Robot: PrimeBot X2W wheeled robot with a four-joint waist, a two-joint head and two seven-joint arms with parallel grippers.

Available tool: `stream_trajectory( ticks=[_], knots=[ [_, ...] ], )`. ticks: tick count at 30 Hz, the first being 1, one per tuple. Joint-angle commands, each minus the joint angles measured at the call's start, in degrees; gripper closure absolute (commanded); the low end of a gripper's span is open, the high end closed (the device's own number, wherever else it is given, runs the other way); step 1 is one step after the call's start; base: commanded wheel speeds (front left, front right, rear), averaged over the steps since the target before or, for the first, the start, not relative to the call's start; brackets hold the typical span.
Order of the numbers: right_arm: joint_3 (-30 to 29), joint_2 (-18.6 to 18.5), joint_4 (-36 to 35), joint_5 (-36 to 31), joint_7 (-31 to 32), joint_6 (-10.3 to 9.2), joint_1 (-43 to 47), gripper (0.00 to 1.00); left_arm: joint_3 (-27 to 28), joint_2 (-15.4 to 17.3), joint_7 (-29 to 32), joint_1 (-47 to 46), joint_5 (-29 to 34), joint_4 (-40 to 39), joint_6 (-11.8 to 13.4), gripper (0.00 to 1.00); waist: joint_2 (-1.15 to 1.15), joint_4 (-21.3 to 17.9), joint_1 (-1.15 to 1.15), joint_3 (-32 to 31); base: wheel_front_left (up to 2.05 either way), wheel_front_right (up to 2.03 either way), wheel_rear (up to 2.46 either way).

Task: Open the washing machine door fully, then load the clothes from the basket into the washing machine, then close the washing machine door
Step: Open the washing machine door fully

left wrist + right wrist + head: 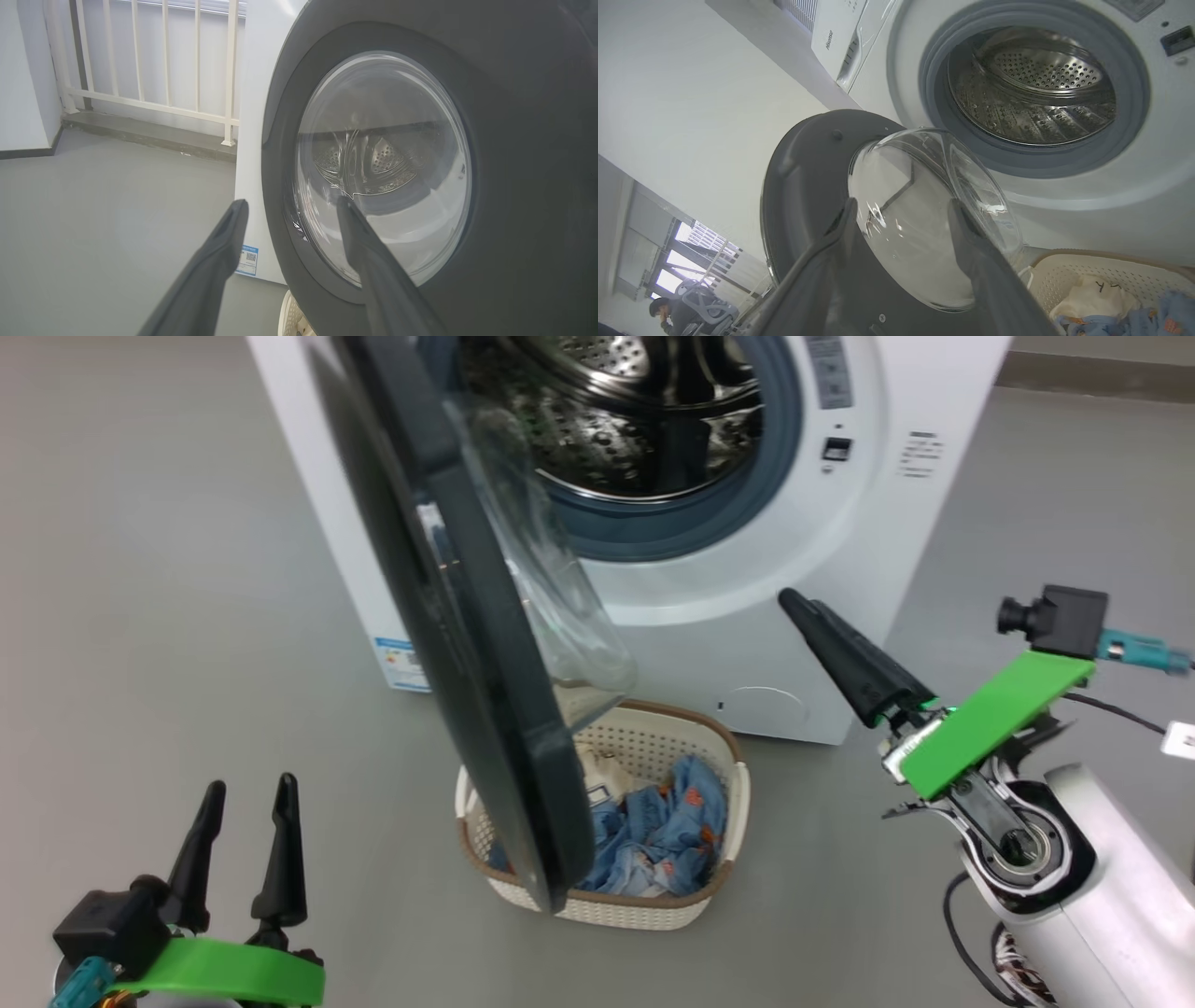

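Head view had the washing machine door (448, 644) swung out from the washing machine (672, 644), nearly edge-on, with the steel drum (635, 420) exposed. The basket (644, 905) sat on the floor just in front of the machine, partly under the door's lower edge, with the clothes (667, 831) inside. My left jaws were wide and empty, fingers (280, 845) well off the machine's front left. My right jaws were spread and empty, fingers (854, 658) near the machine's lower right front.

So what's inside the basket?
A cream garment and blue cartoon-print fabric lie in the basket; the open door covers its left part, so anything there is hidden.
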Motion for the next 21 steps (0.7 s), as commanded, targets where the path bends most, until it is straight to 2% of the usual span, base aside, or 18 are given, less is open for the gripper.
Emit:
stream_trajectory(
  ticks=[1, 13, 21],
  knots=[
    [1.3, -1.5, -1.8, -1.9, -2.8, 0.48, 0.2, 0.00, 2.0, 1.6, -0.3, -0.2, 0.6, -1.8, 0.0, 0.00, 0.00, -2.9, 0.00, -0.5, 0.00, 0.00, 0.00],
    [3.7, -9.0, 0.1, -11.6, -20.1, 0.48, 5.2, 0.00, 4.0, 0.6, -0.3, 1.6, 2.1, -3.3, 0.0, 0.00, 0.00, -8.3, 0.00, -1.2, 0.00, 0.00, 0.00],
    [0.8, -9.3, 3.5, -20.7, -25.2, 0.48, 9.3, 0.00, 5.3, 0.6, -0.3, 2.6, 2.6, -4.0, 0.0, 0.00, 0.00, -10.5, 0.00, -1.1, 0.00, 0.00, 0.00]
  ],
)
